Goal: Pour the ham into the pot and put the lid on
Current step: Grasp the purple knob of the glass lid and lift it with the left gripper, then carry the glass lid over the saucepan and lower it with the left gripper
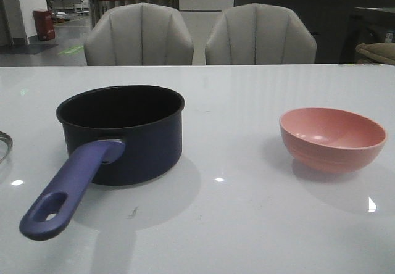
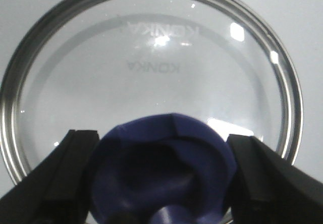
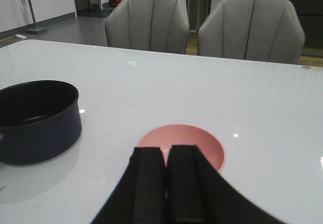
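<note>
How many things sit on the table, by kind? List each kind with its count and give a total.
Pot: 1
Bowl: 1
Lid: 1
Total: 3

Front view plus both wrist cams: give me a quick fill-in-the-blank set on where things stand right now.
1. The pot stands on the table with its long handle pointing toward the ____.
2. The colour of the bowl is ____.
3. The left gripper has its jaws open on either side of the lid's dark-blue ____.
4. The right gripper, hanging near the bowl, has its jaws ____.

Missing words: camera; pink; knob; shut
</note>
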Controlling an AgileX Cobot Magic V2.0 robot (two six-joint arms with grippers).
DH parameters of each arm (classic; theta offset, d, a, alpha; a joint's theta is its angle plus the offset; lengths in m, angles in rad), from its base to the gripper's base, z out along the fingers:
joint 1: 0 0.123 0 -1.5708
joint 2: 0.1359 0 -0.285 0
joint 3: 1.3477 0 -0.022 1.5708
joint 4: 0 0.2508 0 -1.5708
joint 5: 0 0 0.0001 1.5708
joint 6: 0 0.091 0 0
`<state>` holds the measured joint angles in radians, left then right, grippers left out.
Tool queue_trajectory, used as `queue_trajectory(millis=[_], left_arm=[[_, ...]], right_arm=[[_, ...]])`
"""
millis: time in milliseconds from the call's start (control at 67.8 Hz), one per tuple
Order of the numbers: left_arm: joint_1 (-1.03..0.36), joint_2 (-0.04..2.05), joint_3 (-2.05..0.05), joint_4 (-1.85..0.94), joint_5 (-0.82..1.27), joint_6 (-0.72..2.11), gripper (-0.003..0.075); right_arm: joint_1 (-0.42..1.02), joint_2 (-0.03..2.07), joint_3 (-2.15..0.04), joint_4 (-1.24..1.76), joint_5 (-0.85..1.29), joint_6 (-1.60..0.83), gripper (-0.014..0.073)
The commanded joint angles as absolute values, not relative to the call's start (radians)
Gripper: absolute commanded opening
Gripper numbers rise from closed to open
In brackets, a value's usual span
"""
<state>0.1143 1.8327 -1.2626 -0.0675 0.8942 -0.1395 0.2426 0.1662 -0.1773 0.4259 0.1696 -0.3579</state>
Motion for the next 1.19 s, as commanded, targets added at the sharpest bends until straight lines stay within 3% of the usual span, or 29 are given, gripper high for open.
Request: queue_trajectory(millis=[0,221,502,856,1180], left_arm=[[0.115,1.751,-1.305,-0.075,0.877,-0.142,0.0225],[0.071,1.693,-1.409,-0.071,0.894,-0.068,0.0225],[-0.135,1.697,-1.605,-0.075,0.997,-0.062,0.0225],[-0.376,1.767,-1.684,-0.075,1.012,-0.011,0.0225],[-0.433,1.879,-1.826,-0.077,1.130,-0.011,0.0225]], right_arm=[[0.243,0.175,-0.204,0.433,0.097,-0.370,0.0149],[0.243,0.175,-0.204,0.433,0.097,-0.370,0.0149],[0.243,0.175,-0.204,0.433,0.097,-0.370,0.0149],[0.243,0.175,-0.204,0.433,0.097,-0.370,0.0149],[0.243,0.175,-0.204,0.433,0.097,-0.370,0.0149]])
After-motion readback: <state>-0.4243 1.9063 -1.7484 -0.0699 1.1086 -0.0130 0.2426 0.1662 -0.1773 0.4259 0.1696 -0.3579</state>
